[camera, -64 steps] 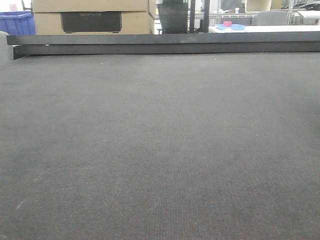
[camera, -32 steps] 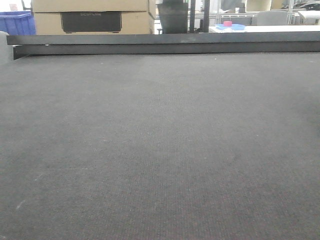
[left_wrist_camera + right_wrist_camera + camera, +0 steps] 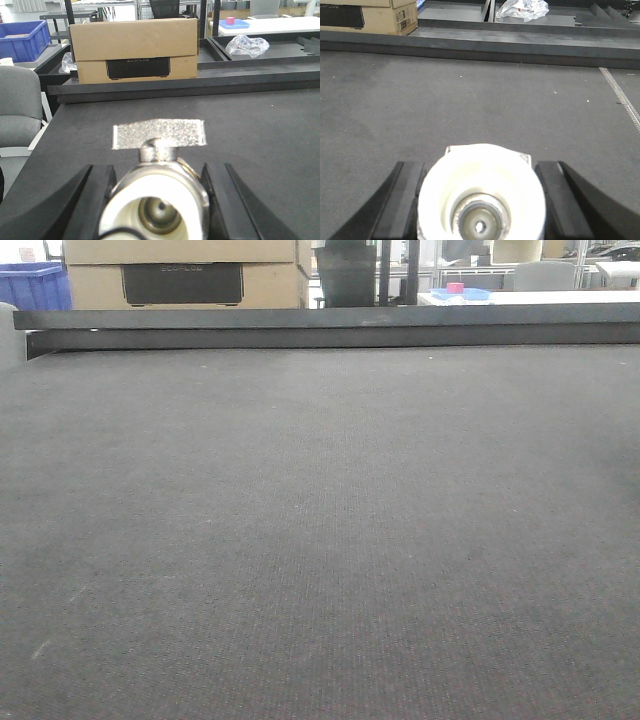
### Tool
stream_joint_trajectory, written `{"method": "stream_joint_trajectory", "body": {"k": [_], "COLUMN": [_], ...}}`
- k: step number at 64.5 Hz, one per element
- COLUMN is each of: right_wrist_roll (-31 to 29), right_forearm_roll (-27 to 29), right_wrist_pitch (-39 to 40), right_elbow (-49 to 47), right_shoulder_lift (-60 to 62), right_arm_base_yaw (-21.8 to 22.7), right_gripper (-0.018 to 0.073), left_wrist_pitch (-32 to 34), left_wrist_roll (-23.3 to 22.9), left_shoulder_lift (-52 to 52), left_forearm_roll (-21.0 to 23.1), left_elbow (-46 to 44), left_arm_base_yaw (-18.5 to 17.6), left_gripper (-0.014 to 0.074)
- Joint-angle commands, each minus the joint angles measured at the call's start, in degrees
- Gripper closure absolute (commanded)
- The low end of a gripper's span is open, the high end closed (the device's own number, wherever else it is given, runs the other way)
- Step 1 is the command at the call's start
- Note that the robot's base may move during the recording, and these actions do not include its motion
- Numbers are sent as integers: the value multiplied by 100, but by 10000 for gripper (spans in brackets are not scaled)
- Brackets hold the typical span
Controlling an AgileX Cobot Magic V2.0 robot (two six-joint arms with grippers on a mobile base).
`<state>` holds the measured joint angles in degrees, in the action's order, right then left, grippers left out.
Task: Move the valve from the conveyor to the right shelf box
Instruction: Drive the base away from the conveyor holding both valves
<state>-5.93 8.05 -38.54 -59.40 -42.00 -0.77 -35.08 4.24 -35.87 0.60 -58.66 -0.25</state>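
Valves number two, one per gripper. The left valve shows at the bottom centre of the left wrist view, its white-capped open end facing the camera and its one flat grey handle lying crosswise above the stem. The left gripper pinches it, with a black finger pressed to each side of the metal body. The right valve fills the bottom centre of the right wrist view, white end towards the lens. The right gripper clamps it the same way between its two fingers. Whether either valve rests on the belt or hangs just above it cannot be told.

Both arms reach low and nearly level over the conveyor, pointing towards its far edge. The dark grey belt spreads wide and flat ahead of each gripper. One long black rail bounds it across the top of the frame. At the right of the right wrist view, one toothed strip runs along the belt.

Beyond the rail stand one cardboard box, one blue bin at upper left and one crumpled plastic bag at upper right. A grey chair stands off the belt's left edge.
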Motion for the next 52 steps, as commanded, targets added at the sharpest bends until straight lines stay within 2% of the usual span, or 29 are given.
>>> {"method": "stream_joint_trajectory", "body": {"k": [1, 52], "right_wrist_roll": [-15, -15], "right_forearm_roll": [-14, -14], "right_wrist_pitch": [439, 439], "right_elbow": [-109, -109], "right_shoulder_lift": [54, 54], "right_arm_base_yaw": [-2, -2], "right_gripper": [713, 713], "left_wrist_pitch": [316, 316], "left_wrist_roll": [-42, -42], "left_shoulder_lift": [57, 57], "left_forearm_roll": [35, 35], "left_elbow": [-75, -75], "left_arm_base_yaw": [-19, -19], "left_gripper": [708, 708]}}
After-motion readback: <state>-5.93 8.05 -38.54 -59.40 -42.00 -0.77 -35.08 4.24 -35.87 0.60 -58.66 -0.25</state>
